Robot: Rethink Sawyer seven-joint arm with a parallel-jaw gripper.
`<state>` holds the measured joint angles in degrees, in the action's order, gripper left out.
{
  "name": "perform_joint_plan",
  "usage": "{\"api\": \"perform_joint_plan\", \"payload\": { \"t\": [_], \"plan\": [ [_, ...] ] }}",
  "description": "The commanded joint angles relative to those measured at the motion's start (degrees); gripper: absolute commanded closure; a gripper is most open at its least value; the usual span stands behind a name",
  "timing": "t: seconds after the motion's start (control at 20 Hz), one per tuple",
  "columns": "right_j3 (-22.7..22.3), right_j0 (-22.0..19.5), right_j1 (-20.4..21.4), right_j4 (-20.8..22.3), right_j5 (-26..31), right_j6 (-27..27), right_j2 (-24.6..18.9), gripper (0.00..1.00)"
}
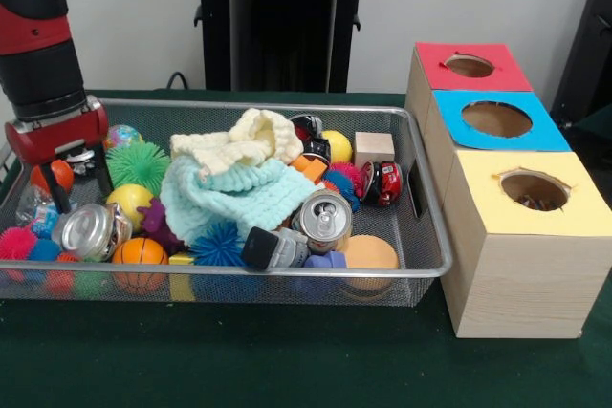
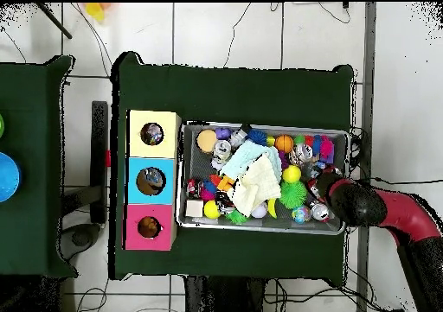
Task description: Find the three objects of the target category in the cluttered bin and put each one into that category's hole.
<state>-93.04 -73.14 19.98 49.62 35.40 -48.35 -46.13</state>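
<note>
The room has a pale tiled floor point(image 2: 225, 32) crossed by loose cables, and a plain light wall point(image 1: 134, 16) behind the setup. On it stands the counter point(image 1: 287, 360), covered in dark green cloth. A second green surface point(image 2: 35, 170) stands close beside it, across a narrow gap, in the overhead view.

The red and black arm point(image 1: 38, 35) comes down over one end of the wire mesh bin point(image 1: 421, 269). Its hand point(image 1: 78, 177) sits low among the toys, its two dark fingers point(image 1: 59, 193) apart — open, with nothing clearly between them.

Just beside the bin's other end stands a row of three wooden boxes, each with a round hole in its top: red point(image 1: 473, 66), blue point(image 1: 497, 119) and yellow point(image 1: 534, 192).

The bin is crowded. A mint knitted cloth point(image 1: 229, 200) and a cream one point(image 1: 244, 143) lie heaped in the middle, covering whatever is under them. Around them lie a drink can point(image 1: 325, 220), a silver tin point(image 1: 88, 231) near the hand, a small basketball point(image 1: 140, 253), a green spiky ball point(image 1: 139, 165), a yellow ball point(image 1: 129, 202), a wooden block point(image 1: 374, 148) and a red toy car point(image 1: 385, 182).
</note>
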Motion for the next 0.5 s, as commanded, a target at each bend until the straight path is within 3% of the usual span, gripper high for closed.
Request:
{"api": "perform_joint_plan", "payload": {
  "t": [0.05,0.35,0.5],
  "plan": [
    [4.5,0.2,-6.8,4.0,3.0,17.6,1.3,0.00],
    [3.5,0.6,-4.9,3.9,2.5,17.0,1.1,0.00],
    [2.5,1.2,-1.8,3.4,3.1,16.0,0.6,0.00]
  ]
}}
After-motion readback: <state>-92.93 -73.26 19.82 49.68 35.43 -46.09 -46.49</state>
